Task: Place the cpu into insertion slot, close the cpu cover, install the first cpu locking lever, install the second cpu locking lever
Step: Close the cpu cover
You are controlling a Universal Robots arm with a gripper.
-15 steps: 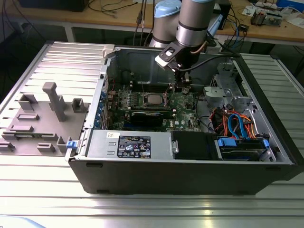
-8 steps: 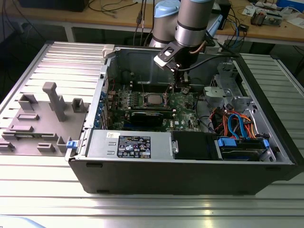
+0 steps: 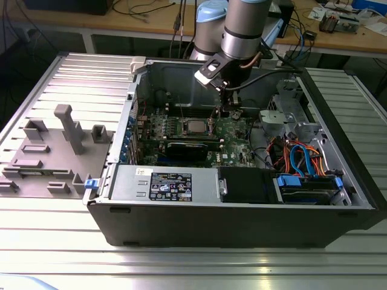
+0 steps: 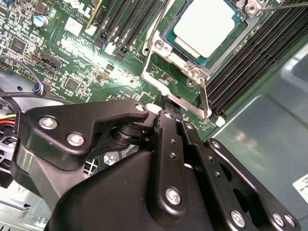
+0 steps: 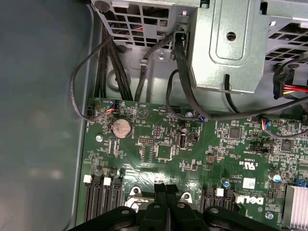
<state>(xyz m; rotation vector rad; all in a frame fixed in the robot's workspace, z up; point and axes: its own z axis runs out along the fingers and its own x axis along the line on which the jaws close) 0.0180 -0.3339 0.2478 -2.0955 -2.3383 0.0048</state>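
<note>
Pincer (image 4: 174,111): black fingers (image 4: 166,139) drawn together until only a hairline seam is left, tips pointing down at the board inside the open case; in the first wrist view the tips (image 5: 165,188) stand side by side with silver metal showing on either side of them
Hold: the tips close on the free edge of the cpu cover (image 4: 204,94), which runs into the seam between them
Cpu cover: thin silver frame swung open, tilted up off the board from its hinge towards the pincer, so bare green board shows through its window
Cpu (image 4: 207,24): just past the cover's hinge side from the pincer, lying flat with its silver-grey top up and uncovered
Insertion slot (image 4: 161,45): silver-rimmed socket around the cpu, which sits inside it; near the pincer, apart from the fingertips
Memory slots (image 4: 250,62): long black rows flanking the socket, beyond the pincer
Circuit board (image 5: 163,149): green, spread under the pincer, with a round coin cell (image 5: 121,128) farther out
Black cables (image 5: 115,62): beyond the board's edge, looping up to a grey metal cage (image 5: 226,43)
Exterior view: the arm comes down from above and the pincer (image 3: 227,110) hangs just beside the cpu (image 3: 195,127), towards the exterior view's right
Computer case (image 3: 242,223): lying open, all around the pincer
Tabletop (image 3: 181,266): ribbed metal under the case, with grey fixtures (image 3: 66,130) well apart from the pincer
</note>
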